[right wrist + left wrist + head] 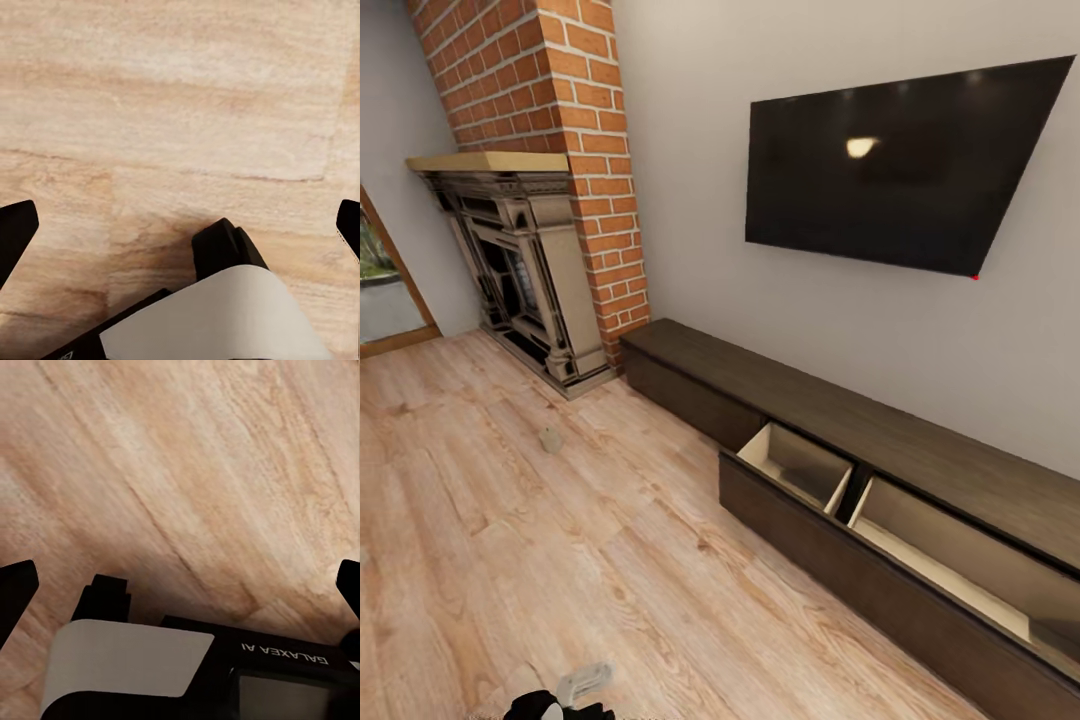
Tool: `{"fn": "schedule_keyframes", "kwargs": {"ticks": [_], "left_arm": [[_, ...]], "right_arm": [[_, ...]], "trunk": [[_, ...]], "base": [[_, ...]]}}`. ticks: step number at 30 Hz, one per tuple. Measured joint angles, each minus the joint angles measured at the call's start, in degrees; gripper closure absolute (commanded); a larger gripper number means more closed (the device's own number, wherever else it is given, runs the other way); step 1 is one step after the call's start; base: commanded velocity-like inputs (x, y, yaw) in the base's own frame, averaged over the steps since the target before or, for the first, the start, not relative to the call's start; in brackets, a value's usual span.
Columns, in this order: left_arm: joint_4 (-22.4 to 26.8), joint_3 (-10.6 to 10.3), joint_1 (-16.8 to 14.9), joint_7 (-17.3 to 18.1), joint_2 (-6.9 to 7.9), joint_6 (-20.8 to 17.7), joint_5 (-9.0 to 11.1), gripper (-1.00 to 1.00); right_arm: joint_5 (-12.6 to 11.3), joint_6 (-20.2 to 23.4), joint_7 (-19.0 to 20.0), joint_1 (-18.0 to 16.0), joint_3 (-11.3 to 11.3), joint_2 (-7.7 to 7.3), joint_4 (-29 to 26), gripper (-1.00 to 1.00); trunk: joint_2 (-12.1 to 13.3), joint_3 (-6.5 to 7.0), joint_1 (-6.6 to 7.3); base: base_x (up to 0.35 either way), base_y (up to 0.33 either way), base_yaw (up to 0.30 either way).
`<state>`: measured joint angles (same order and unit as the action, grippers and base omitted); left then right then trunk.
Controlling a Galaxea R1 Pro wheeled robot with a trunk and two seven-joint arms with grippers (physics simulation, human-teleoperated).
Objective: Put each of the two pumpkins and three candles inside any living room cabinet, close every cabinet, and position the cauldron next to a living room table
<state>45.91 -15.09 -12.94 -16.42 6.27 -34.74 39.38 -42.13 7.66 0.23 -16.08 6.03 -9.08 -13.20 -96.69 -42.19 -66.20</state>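
Head view: cabinet (880,470) runs long along the wall under the TV (905,165), long axis going from the brick fireplace (535,280) end toward the near right. Its front panel is dropped or pulled out and two pale compartments (800,465) are exposed; both look empty from here. Closed section sits nearer the fireplace. One small pale grey-beige lump (551,438) lies on the wood floor (510,560) left of the cabinet, well apart from it, ahead and left of the robot; could be a candle, too small to confirm. No pumpkin or cauldron to place from this angle. A bit of the robot body pokes in at the bottom edge. Left wrist view: left gripper (180,585) fingers spread wide, nothing between them, just floor planks and part of the robot's own housing. Right wrist view: right gripper (180,221) likewise spread and empty, over bare floor. Judgement: the lump lies on the left-arm side, so left arm is the nearer pick; path across the floor looks unobstructed, the open cabinet front is the thing to steer the base around.
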Motion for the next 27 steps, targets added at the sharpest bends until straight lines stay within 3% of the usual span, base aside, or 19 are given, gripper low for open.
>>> {"fn": "schedule_keyframes", "kwargs": {"ticks": [9, 15, 27], "left_arm": [[0.05, -0.06, 0.03, 0.17, 0.09, 0.0, -0.07, -1.0], [-0.14, -0.01, 0.03, 0.35, 0.2, 0.06, -0.08, -1.0], [-0.28, 0.0, 0.03, 0.35, 0.21, 0.09, -0.08, -1.0]], "right_arm": [[0.05, -2.43, -0.01, 0.0, 1.09, 0.0, 0.06, -1.0], [-0.02, -2.54, -0.14, 0.0, 3.58, 0.07, 0.09, -1.0], [-0.01, -2.55, -0.15, 0.01, 4.27, 0.09, 0.1, -1.0]], "trunk": [[0.0, 0.0, 0.0], [0.0, 0.0, 0.02], [0.0, 0.0, 0.0]], "base": [[0.001, 0.0, 0.281], [0.14, 0.0, 0.281], [0.114, 0.0, 0.281]]}}
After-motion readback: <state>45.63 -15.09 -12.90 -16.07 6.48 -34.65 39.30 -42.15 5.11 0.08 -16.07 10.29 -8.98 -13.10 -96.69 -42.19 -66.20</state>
